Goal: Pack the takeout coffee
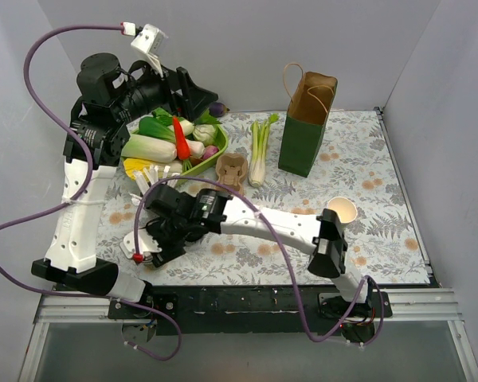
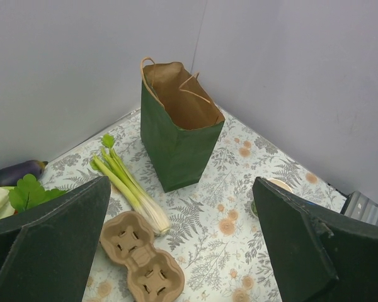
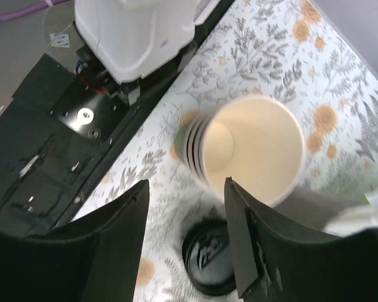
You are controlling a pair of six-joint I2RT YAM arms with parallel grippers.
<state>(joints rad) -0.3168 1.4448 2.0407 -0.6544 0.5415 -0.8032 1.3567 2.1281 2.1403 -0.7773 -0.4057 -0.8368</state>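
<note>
Right claw (image 3: 184, 189) parted, empty, near black lid (image 3: 208, 257), lower left of overhead view. Left claw (image 2: 181, 185) wide, empty, upper left. Takeout coffee (image 1: 342, 210) lidless on worktop (image 1: 382, 159), right of centre, just beside right elbow (image 1: 331, 239). Elbow swing could topple it.

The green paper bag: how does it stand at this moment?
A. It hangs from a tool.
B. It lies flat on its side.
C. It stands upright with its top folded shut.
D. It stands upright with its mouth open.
D: the green paper bag stands upright on its base, and the left wrist view looks down into its open mouth, with the brown inside showing and both handles raised.
</note>
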